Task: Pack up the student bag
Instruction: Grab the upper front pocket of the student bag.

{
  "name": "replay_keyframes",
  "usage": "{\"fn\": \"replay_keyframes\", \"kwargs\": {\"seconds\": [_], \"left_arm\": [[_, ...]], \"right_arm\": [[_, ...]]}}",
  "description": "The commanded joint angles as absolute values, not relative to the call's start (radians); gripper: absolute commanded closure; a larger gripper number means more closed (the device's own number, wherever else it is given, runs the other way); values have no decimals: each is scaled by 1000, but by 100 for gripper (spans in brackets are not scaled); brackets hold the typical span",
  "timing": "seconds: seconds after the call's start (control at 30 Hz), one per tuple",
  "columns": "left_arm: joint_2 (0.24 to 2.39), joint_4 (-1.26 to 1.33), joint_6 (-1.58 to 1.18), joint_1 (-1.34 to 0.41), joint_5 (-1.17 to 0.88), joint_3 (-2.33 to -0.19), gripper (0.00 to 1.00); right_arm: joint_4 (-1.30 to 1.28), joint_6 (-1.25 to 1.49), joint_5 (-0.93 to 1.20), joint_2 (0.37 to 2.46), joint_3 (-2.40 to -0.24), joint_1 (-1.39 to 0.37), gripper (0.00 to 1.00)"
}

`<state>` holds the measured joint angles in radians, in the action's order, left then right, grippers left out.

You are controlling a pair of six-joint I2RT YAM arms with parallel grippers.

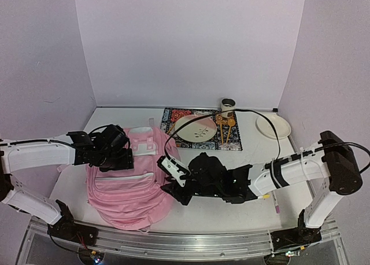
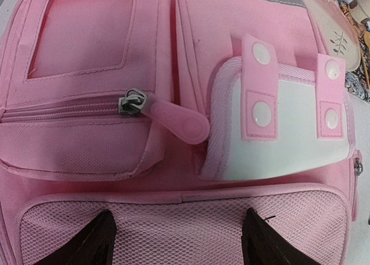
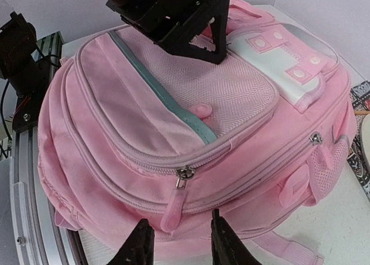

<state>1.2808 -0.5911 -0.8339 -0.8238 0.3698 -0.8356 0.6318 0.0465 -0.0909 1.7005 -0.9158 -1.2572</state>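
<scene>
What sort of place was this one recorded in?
Probably a staged robot test booth: plain lilac walls enclose a white table, two arms mount on a metal rail, and the student bag and a plate look like props.

The student bag (image 2: 87,143) fills the view, its pink fabric close under the camera. A metal zip slider (image 2: 130,101) sits at the end of a closed pocket zip, and its pink rubber pull tab (image 2: 179,119) lies flat toward a white patch (image 2: 289,143) crossed by two pink snap straps (image 2: 258,97). The left gripper (image 2: 179,242) hangs over a mesh pocket (image 2: 185,219), its dark fingers (image 2: 95,242) spread wide with nothing between them. Past the bag's far right edge, part of a plate (image 2: 335,30) shows.
</scene>
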Motion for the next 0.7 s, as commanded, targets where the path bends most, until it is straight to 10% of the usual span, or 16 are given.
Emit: {"fn": "replay_keyframes", "kwargs": {"seconds": [0.0, 0.23, 0.53, 0.67], "left_arm": [[1285, -579, -820, -816, 339, -842, 24], [1288, -578, -819, -816, 330, -847, 24], [1310, -572, -828, -816, 325, -865, 24], [1326, -553, -840, -816, 315, -863, 24]], "right_arm": [[699, 32, -128, 1765, -966, -1267, 64], [706, 34, -142, 1830, -992, -1269, 64], [651, 39, -138, 1809, -1006, -1316, 100], [618, 79, -149, 1796, -1021, -1365, 100]]}}
